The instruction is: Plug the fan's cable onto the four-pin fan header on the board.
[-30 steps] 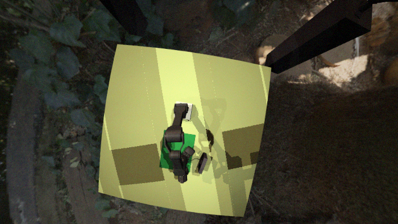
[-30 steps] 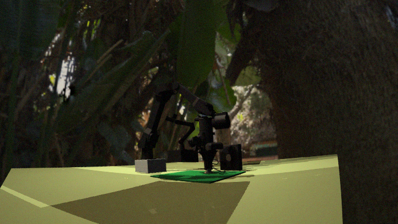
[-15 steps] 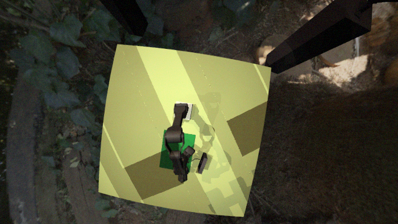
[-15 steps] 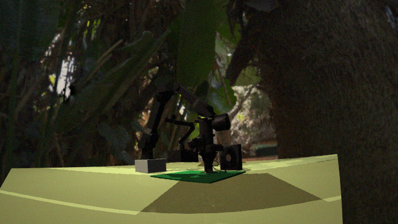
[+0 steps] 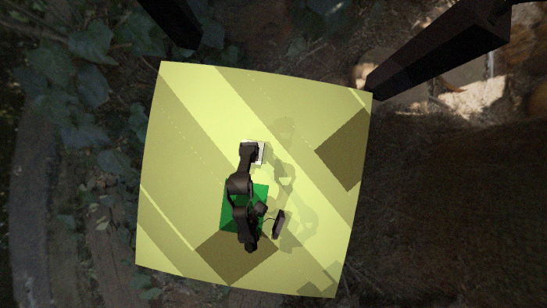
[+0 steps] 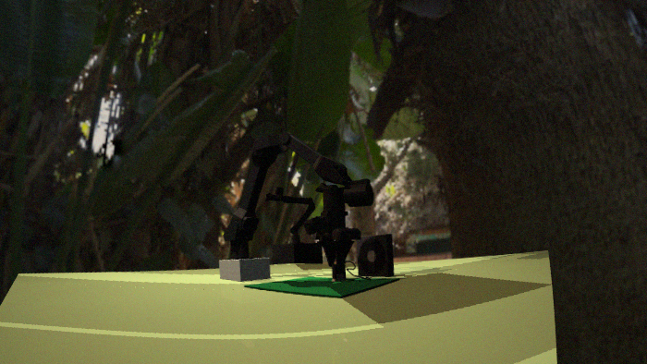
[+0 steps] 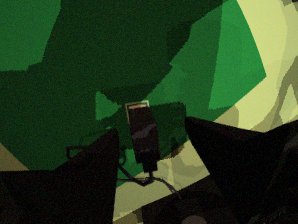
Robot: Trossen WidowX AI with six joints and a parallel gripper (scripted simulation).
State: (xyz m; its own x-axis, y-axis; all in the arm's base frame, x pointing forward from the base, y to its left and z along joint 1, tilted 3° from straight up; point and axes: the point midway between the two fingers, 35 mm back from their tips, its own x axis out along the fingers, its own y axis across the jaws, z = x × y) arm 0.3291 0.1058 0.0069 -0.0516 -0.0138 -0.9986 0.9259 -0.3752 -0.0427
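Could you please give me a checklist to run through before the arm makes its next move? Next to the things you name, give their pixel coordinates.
1. Jaws open: ok.
2. Plug (image 7: 143, 131) free of both fingers: ok, a gap shows on each side.
3. Plug at the header (image 7: 137, 105): ok, its end overlaps the header's outline.
4. Plug pushed all the way down: cannot tell, depth is unclear.
5. Jaws off the board (image 5: 261, 191) (image 6: 296, 287) (image 7: 240, 75): cannot tell.
6. Cable (image 7: 167, 184) clear of the jaws: cannot tell, it runs close by.
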